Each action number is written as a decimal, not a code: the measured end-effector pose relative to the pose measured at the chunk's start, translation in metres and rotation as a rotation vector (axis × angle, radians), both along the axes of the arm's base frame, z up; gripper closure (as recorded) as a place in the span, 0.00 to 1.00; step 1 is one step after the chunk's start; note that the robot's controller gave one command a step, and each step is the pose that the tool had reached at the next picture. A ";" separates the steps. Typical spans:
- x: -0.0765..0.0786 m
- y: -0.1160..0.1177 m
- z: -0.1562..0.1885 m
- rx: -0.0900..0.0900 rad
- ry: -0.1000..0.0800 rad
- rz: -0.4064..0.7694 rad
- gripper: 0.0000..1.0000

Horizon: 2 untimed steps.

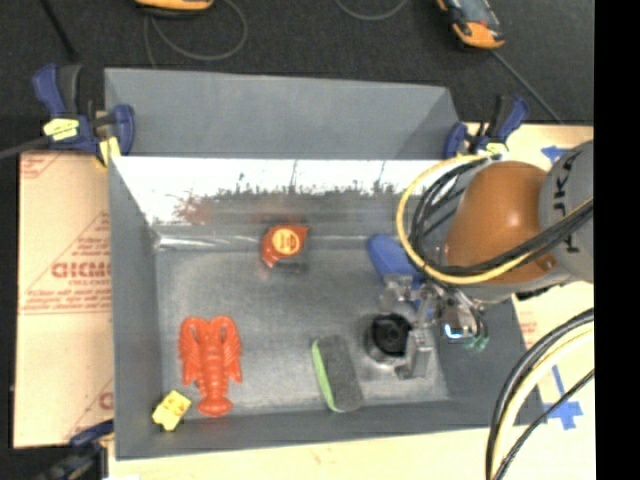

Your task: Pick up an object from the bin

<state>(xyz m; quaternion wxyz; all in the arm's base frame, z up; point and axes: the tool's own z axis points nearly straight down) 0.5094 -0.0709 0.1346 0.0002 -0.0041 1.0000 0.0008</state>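
A small black round obj (386, 334) is lying in the lower-right part of the bin (290, 308), w/ the tool (408, 342) hanging right over it, so its outline is hard to make out & I can't tell if the tool is open or closed. A blue thing (382, 253) just beyond is being half hidden by the arm. A grey pad w/ green edge (336, 373) is lying nearby, and a red lobster toy (210, 360) well apart.

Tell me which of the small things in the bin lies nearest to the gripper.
The black round thing, directly beside the gripper. The green-edged grey pad lies further off, the red lobster and orange disc further still.
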 end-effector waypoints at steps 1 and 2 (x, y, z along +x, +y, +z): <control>0.003 -0.003 -0.016 -0.003 -0.002 0.073 0.00; 0.023 -0.006 -0.037 -0.003 -0.004 0.340 0.00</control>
